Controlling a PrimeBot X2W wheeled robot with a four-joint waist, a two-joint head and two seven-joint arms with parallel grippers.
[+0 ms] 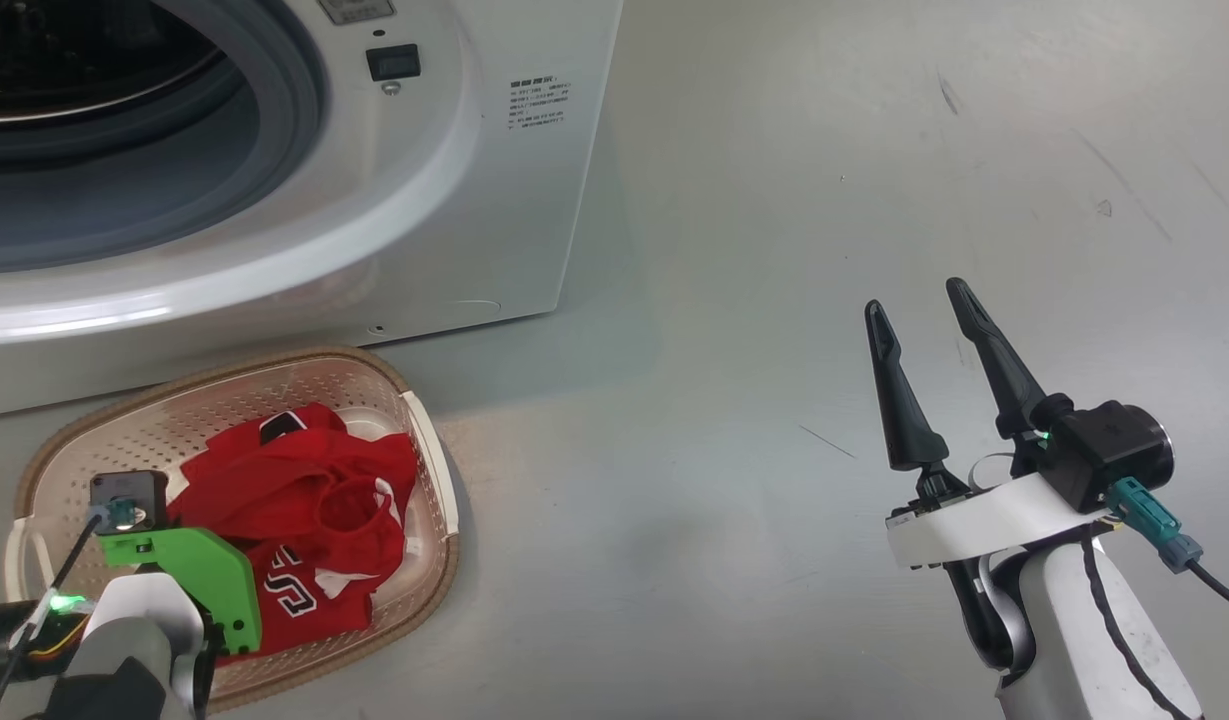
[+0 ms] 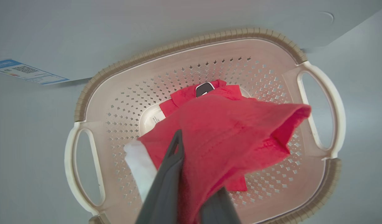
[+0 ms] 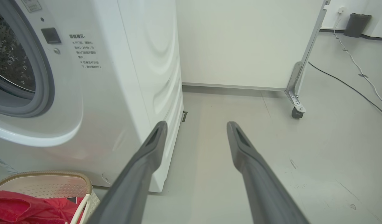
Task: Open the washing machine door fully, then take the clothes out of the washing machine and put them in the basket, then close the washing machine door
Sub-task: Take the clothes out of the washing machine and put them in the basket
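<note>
Left gripper (image 2: 197, 165) clamped on clothes (image 2: 234, 130) above basket (image 2: 191, 42); right gripper (image 1: 916, 295) fingers apart, idle; risk: cloth clings to finger on release, drags out.

The cream plastic basket (image 2: 116, 93) is showing a grid of small perforations, a brown woven-look rim (image 2: 240, 31) and white side handles (image 2: 335, 105). The bright red jersey-fabric clothes (image 2: 228, 133) are carrying white trim and white lettering. The white front-loading washing machine (image 1: 514, 200) is showing a grey rubber seal (image 1: 299, 120) and a small blue label (image 2: 26, 72). The smooth floor (image 1: 824, 200) is showing pale grey with dark scuffs. A bright green bracket (image 1: 199, 570) is standing out on the left arm; the right gripper (image 1: 916, 295) is showing dark grey jaws.
</note>
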